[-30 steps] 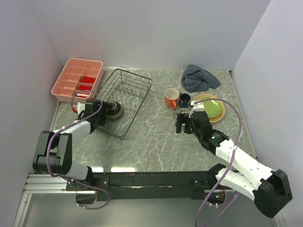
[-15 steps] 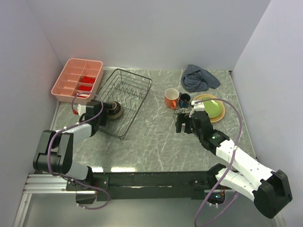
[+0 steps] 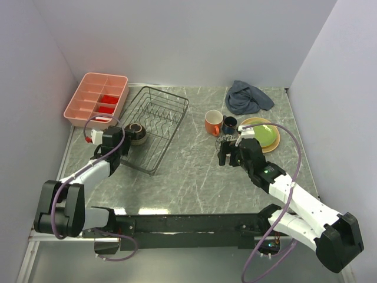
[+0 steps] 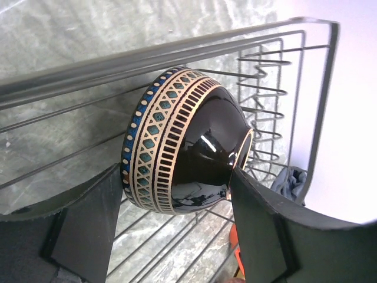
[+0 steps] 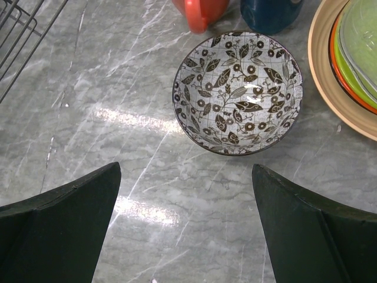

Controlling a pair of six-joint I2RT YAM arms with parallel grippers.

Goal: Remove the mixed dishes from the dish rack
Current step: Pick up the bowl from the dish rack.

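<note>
At the left wall of the rack [image 3: 159,115], the brown bowl [image 4: 182,147] lies upside down; the left gripper [image 4: 175,172] is closed on it, one finger [image 4: 88,224] against the rim and the other against the foot ring. Only the left wrist view shows that contact and the bowl's look: glossy dark glaze, with a band of tan bars and teal diamonds next to a blue dotted rim; from above it is a small dark round among the wires. The top view alone takes in the whole table [image 3: 188,177]; a pink tray [image 3: 97,99] sits left of the rack and a grey cloth [image 3: 248,97] lies at the far right. The right gripper [image 5: 184,171] stands wide open and holds nothing, hovering over the leaf bowl [image 5: 237,93]; only the right wrist view shows that bowl plainly, white with brown leaves, upright on the table; from above the fingers hide most of it. Just beyond it stand the orange mug [image 5: 200,12] and the blue cup [image 5: 271,15]; to its right the green plate [image 5: 359,41] lies on the tan plate [image 5: 321,71].
</note>
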